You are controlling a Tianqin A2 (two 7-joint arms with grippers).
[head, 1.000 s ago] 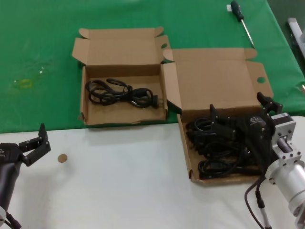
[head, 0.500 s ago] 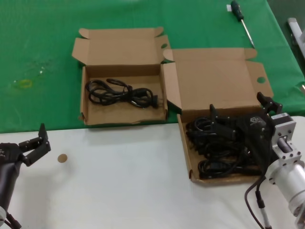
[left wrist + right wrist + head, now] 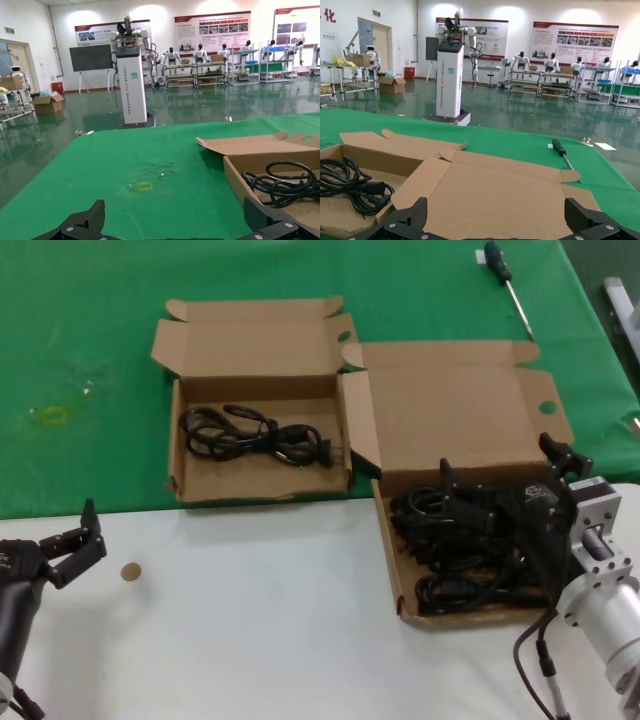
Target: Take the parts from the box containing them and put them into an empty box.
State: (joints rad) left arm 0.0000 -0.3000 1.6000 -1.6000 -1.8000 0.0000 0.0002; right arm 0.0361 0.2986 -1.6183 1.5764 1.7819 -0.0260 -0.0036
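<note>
The wider brown box (image 3: 392,570) at the right holds several black cord bundles (image 3: 450,550). My right gripper (image 3: 497,462) hovers over them near the box's back wall, open, with nothing between its fingers; its wrist view looks onto the broad lid (image 3: 495,192). The narrower box (image 3: 260,485) to the left holds one cord bundle (image 3: 250,435), also seen as cord loops (image 3: 282,182) and a bundle (image 3: 350,190). My left gripper (image 3: 68,530) rests open and empty over the white table at the front left, away from both boxes.
A black-handled screwdriver (image 3: 505,280) lies on the green cloth (image 3: 80,340) behind the wider box. A small round brown spot (image 3: 130,571) sits on the white table (image 3: 250,640) near the left gripper. The two boxes nearly touch at their inner corners.
</note>
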